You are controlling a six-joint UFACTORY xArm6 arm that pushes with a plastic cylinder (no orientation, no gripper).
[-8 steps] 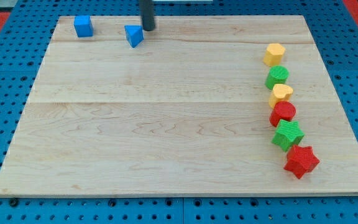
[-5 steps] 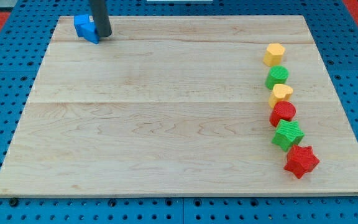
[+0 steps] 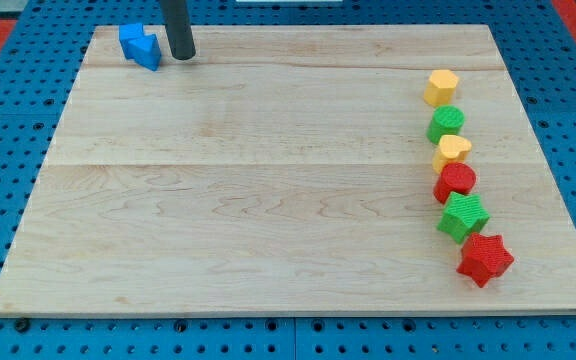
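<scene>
My tip (image 3: 182,55) rests on the wooden board (image 3: 268,200) near the view's top left. Just to its left lies a blue triangular block (image 3: 149,50), a small gap between them. That block presses against a blue cube (image 3: 132,40) further left. The other blocks stand far off along the view's right side.
A column of blocks runs down the right side: a yellow hexagon (image 3: 441,87), a green round block (image 3: 446,124), a yellow heart (image 3: 452,151), a red round block (image 3: 456,182), a green star (image 3: 464,217) and a red star (image 3: 485,259). Blue pegboard surrounds the board.
My tip pushed the blue triangular block leftward until it met the blue cube, then drew back a little to the right. The right-hand blocks stayed put.
</scene>
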